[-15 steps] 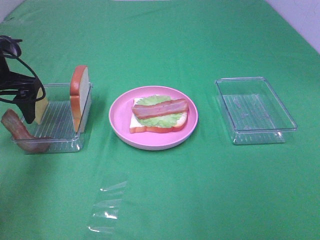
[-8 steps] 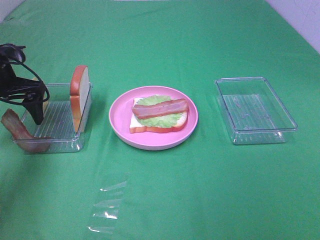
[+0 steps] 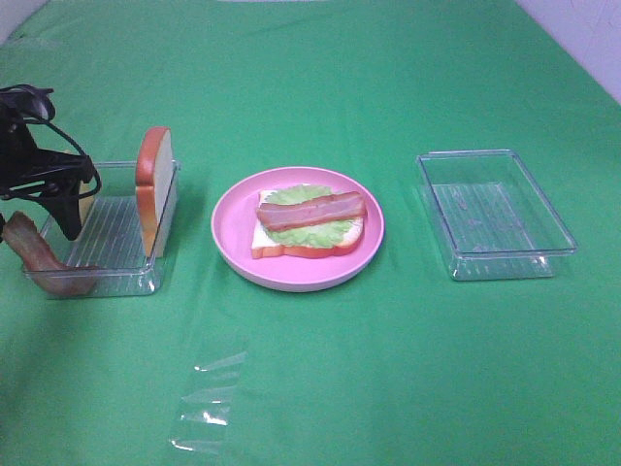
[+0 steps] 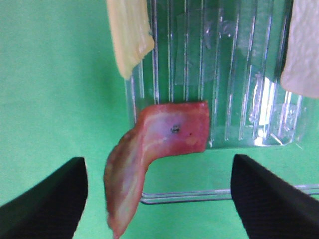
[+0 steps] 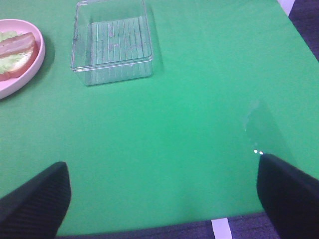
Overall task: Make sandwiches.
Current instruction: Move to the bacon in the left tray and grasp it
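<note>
An open-faced sandwich stack [image 3: 309, 221] lies on the round pink plate [image 3: 233, 243]: one bread slice, green lettuce, and a bacon strip on top. It also shows in the right wrist view [image 5: 17, 52]. My left gripper [image 3: 68, 223] is open and empty over the left clear tray [image 3: 116, 282]. That tray holds an upright bread slice [image 3: 153, 189], a yellow cheese slice [image 4: 128, 35], and a bacon strip [image 4: 169, 134] draped over its edge. In the left wrist view my left gripper [image 4: 158, 162] hangs just above that bacon. My right gripper [image 5: 162, 164] is open and empty over bare cloth.
An empty clear tray [image 3: 497, 260] stands to the right of the plate, also in the right wrist view [image 5: 112, 74]. A crumpled clear film [image 3: 209, 398] lies on the green cloth near the front. The table's front edge [image 5: 149, 231] is close under my right gripper.
My left gripper has shifted slightly over the left tray's outer side and now hides most of the cheese slice. Nothing was picked up. The plate and the right tray are unchanged.
</note>
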Available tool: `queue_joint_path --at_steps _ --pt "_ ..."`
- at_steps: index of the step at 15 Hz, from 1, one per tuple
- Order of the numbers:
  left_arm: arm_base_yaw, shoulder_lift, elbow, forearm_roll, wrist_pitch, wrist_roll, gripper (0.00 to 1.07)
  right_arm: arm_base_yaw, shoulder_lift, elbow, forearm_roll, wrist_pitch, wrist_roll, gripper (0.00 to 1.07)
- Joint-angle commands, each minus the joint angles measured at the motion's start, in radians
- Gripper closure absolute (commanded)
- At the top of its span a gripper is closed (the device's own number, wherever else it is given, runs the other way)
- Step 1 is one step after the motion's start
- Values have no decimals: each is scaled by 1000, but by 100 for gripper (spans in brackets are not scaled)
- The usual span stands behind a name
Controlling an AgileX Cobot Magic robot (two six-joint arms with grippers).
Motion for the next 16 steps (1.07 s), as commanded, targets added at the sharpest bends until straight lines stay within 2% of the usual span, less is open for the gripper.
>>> queue_joint_path --at_steps 1,5,7,9,13,16 --pt "1 3 -3 -12 12 -9 35 1 -28 2 1 -7 2 9" --pt "1 3 -3 -6 -5 -3 35 1 -28 2 1 -7 2 9" --pt "1 3 -3 11 -2 -5 39 1 -28 2 1 -7 2 9" --pt "1 3 -3 20 4 -5 50 1 -28 2 1 -7 2 9" --pt "1 3 -3 20 21 -5 107 1 -28 2 1 -7 2 9" --pt "1 3 -3 23 27 1 107 1 -28 2 1 -7 2 9"
